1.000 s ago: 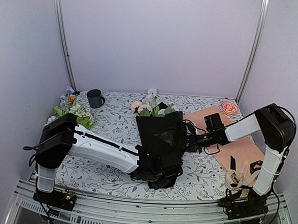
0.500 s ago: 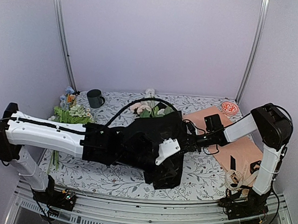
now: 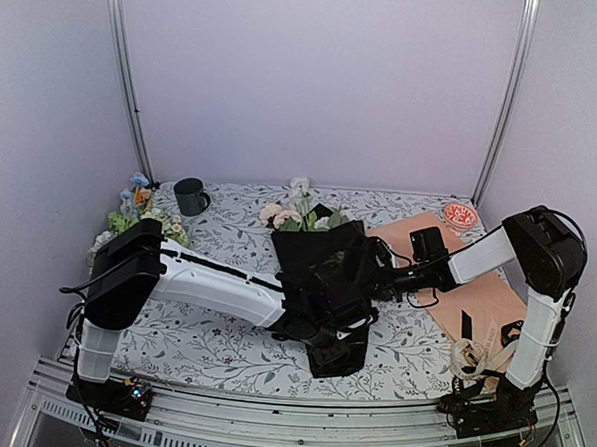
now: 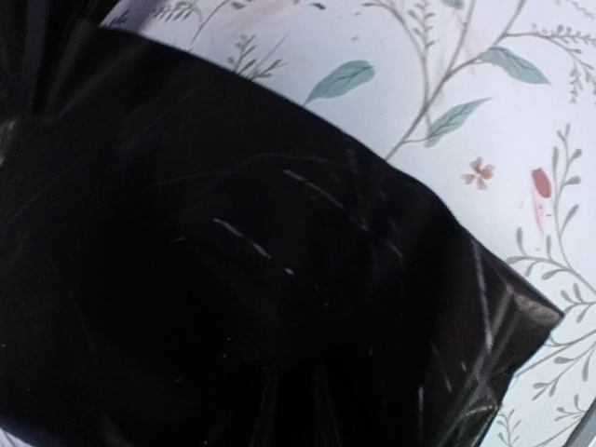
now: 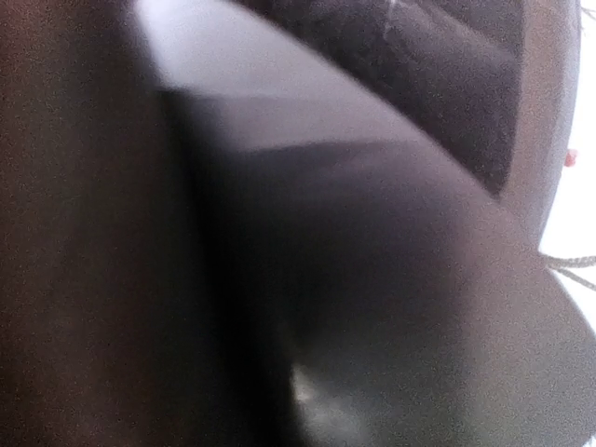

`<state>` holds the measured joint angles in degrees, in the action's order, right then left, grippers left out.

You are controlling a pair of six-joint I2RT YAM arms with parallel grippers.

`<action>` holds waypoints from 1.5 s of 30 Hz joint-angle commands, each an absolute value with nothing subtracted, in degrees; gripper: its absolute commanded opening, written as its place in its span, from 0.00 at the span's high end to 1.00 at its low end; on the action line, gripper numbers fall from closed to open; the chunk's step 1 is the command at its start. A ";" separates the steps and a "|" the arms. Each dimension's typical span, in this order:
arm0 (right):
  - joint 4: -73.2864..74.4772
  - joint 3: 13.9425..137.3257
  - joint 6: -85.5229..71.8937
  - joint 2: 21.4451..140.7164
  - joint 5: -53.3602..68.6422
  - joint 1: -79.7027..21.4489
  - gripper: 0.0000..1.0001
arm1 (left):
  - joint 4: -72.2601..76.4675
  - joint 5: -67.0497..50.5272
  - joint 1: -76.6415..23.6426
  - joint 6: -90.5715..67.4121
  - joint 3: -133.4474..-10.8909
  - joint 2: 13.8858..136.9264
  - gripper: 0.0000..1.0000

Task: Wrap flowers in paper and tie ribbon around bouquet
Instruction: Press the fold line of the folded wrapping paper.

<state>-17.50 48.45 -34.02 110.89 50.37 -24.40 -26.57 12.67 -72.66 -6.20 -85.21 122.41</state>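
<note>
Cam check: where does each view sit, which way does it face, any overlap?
Top external: high behind the bases, looking down across the table; left arm and right arm show.
Left wrist: close over the paper, facing down at it; no fingers visible.
Right wrist: against a dark blurred surface; nothing identifiable.
Shared: top and left wrist both see the paper on the table.

Glossy black paper [image 3: 321, 275] on a matt, printed desk [image 3: 222, 345] covering
The paper is thin and black with a slight gloss, and up close it shows soft creases and fine bright streaks. The desk covering under it looks like matt cloth with a leaf print. The peach sheet [image 3: 490, 304] right of the paper looks matt. The arm shell [image 3: 215, 284] left of the paper is smooth white plastic.
</note>
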 commanded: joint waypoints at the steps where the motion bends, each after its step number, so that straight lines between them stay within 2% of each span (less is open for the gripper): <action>1: -20.54 49.56 -35.56 110.90 51.49 -24.17 1.00 | -28.72 11.29 -75.53 -3.20 -87.27 125.21 0.80; 3: -20.65 50.14 -35.98 111.00 51.34 -24.30 1.00 | -28.74 11.04 -76.70 -2.22 -87.21 125.43 0.72; 6: -21.18 50.75 -36.83 110.68 50.39 -24.50 1.00 | -28.98 12.20 -77.65 -1.88 -86.85 124.79 0.49; 7: -21.40 50.85 -37.09 110.66 50.18 -24.59 1.00 | -28.96 12.41 -77.84 -1.86 -86.76 124.46 0.44; 11: -23.19 50.55 -38.96 111.16 49.28 -25.08 1.00 | -27.69 13.37 -78.63 -1.05 -87.47 124.16 0.35; 15: -25.01 49.51 -40.46 110.87 47.86 -25.14 1.00 | -28.20 14.61 -79.40 0.26 -89.54 126.51 0.33; 22: -24.09 49.35 -40.93 110.09 44.81 -25.14 1.00 | -26.29 16.36 -80.85 2.37 -89.06 125.18 0.21; 28: -24.09 48.22 -40.61 110.13 44.26 -25.17 1.00 | -25.22 15.20 -81.09 3.88 -89.34 121.30 0.20; 32: -24.32 48.16 -40.73 109.95 43.74 -25.14 1.00 | -17.49 6.66 -82.48 7.83 -85.30 113.97 0.24; 35: -24.48 48.12 -41.09 109.73 43.44 -25.14 1.00 | -10.28 4.68 -81.07 6.67 -81.13 109.93 0.29; 39: -24.53 47.78 -41.19 109.47 43.33 -25.14 1.00 | -14.18 10.34 -76.67 1.25 -85.60 116.41 0.47; 41: -24.69 47.58 -41.22 109.60 43.37 -25.14 1.00 | -16.45 14.60 -75.87 0.76 -88.94 120.13 0.47; 45: -25.25 47.40 -41.46 110.18 44.14 -25.14 1.00 | -17.07 15.61 -76.27 2.89 -94.00 126.18 0.40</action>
